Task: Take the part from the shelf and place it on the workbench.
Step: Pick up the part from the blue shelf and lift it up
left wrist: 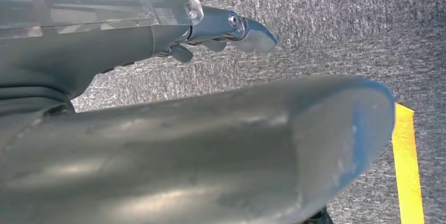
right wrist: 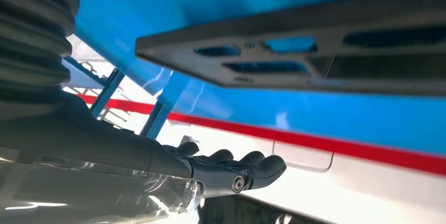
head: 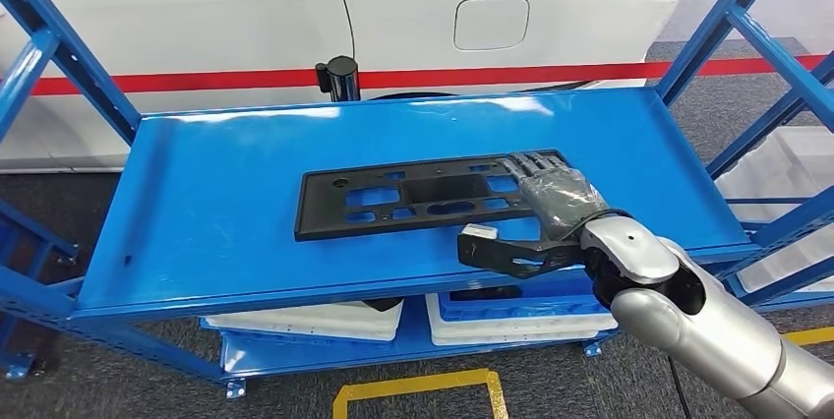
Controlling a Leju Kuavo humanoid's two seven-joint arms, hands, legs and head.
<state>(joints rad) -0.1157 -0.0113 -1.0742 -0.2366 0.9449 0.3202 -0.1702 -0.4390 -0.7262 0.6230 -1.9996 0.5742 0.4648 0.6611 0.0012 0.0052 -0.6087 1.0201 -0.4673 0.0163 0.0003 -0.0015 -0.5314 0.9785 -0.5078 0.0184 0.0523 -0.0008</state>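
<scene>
One black part (head: 428,198) lies flat on my blue shelf (head: 226,203), a slotted plate near the middle of the top deck. My right robot hand (head: 551,201) reaches over the part's right end, fingers stretched out and spread above it, thumb out to the side, gripping nothing. My left robot hand (left wrist: 210,34) hangs over grey carpet; it is open.

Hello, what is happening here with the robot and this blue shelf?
The robot is reaching its right hand over the right end of a flat black part lying on the top board of the blue shelf. The fingers lie over the part's edge, but a firm hold is not yet evident. The left hand hangs above the carpet, holding nothing.
</scene>
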